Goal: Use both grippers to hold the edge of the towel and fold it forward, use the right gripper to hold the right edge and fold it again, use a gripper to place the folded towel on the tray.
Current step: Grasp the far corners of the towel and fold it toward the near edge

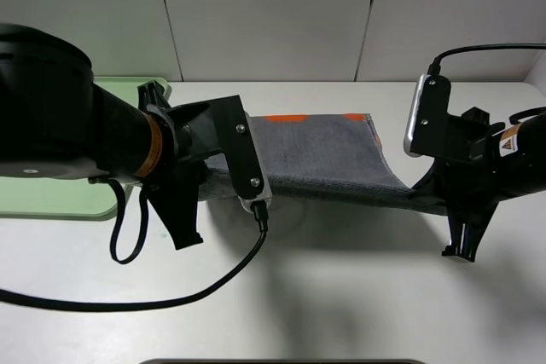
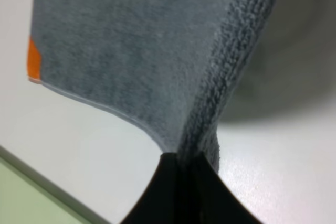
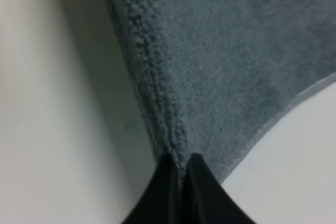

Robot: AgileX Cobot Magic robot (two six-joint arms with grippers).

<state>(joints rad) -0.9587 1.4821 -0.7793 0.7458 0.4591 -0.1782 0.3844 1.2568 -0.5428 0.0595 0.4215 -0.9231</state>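
A grey towel (image 1: 320, 155) with orange patches at its far edge lies on the white table, its near edge lifted and stretched between my two grippers. My left gripper (image 1: 223, 183) is shut on the towel's near left corner; the left wrist view shows the towel (image 2: 136, 51) pinched between the black fingertips (image 2: 181, 163). My right gripper (image 1: 433, 198) is shut on the near right corner; the right wrist view shows the towel (image 3: 220, 61) pinched at the fingertips (image 3: 181, 163). The near edge hangs in a sagging band above the table. The light green tray (image 1: 60, 198) lies at the left, mostly hidden by my left arm.
A black cable (image 1: 171, 296) loops from my left arm across the front of the white table (image 1: 341, 296). A panelled white wall stands behind the table's far edge. A dark object shows at the bottom edge (image 1: 281, 361).
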